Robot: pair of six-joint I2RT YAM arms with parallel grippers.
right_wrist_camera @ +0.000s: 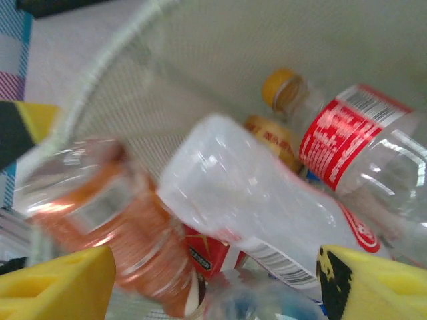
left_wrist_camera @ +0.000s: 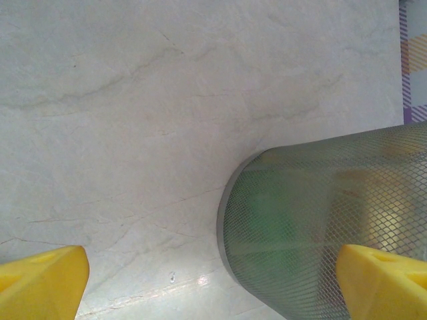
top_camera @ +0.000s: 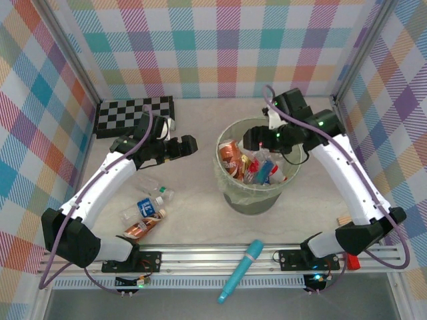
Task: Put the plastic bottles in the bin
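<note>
My left arm (top_camera: 100, 183) extends forward and bends toward the centre, with my left gripper (top_camera: 190, 145) angled downward and its jaws wide apart and empty, while my right arm (top_camera: 347, 173) arches inward, with my right gripper (top_camera: 250, 139) angled downward, jaws parted, gripping nothing.

The bin (top_camera: 252, 200) is standing on the counter (top_camera: 200, 120), with several bottles (top_camera: 233, 157) lying piled inside it. To the bin's left, a few loose bottles (top_camera: 148, 203) are lying close together on the counter. The checkerboard (top_camera: 133, 115) is lying behind and left of the bin, and a tube (top_camera: 241, 270) is resting in front of it.
</note>
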